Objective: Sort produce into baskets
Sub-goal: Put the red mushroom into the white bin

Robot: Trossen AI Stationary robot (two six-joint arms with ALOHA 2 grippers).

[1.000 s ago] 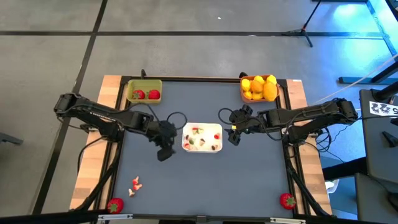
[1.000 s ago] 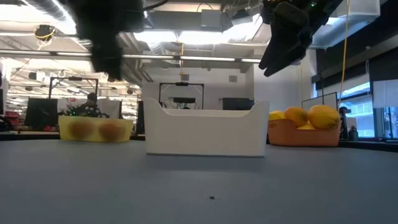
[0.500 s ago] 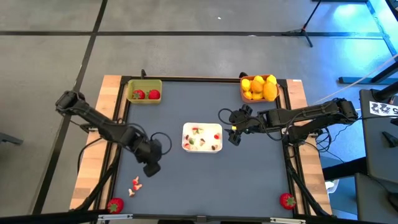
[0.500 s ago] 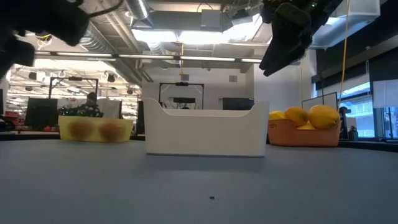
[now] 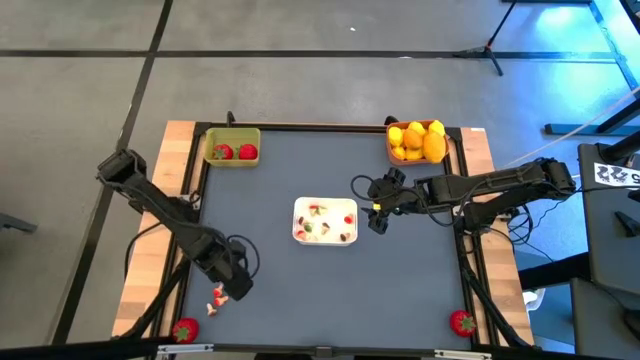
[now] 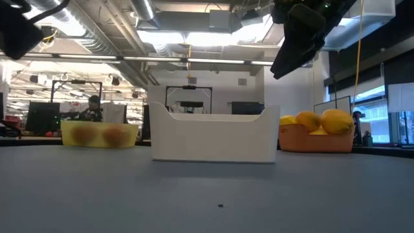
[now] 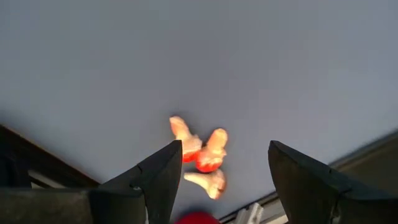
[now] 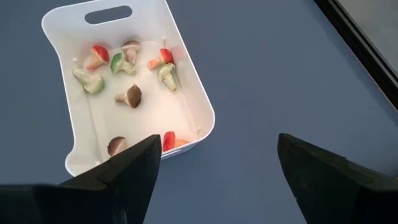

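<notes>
Small pink-red mushroom-shaped scraps [image 5: 217,296] lie near the dark tabletop's [image 5: 330,290] front left corner, just beside the left hand [image 5: 236,286], whose fingers gape empty above them. The right hand [image 5: 377,218], open and empty, hovers beside the flat white plastic tray [image 5: 325,221] of tiny mushroom pieces. The yellow-green square basket [image 5: 232,147] holds two red toy strawberries [image 5: 236,152]; the orange square basket [image 5: 416,141] is heaped with yellow and orange toy citrus fruits [image 5: 418,138].

1. This is a big lab or workshop room.
2. The ceiling [image 6: 194,26] has bare pipes and long bright lights.
3. Far back stand dark screens [image 6: 42,118] on desks, and a person [image 6: 94,103] sits there.
4. The floor [image 5: 300,60] is grey concrete, and a stand's legs [image 5: 487,50] rest on it.
</notes>
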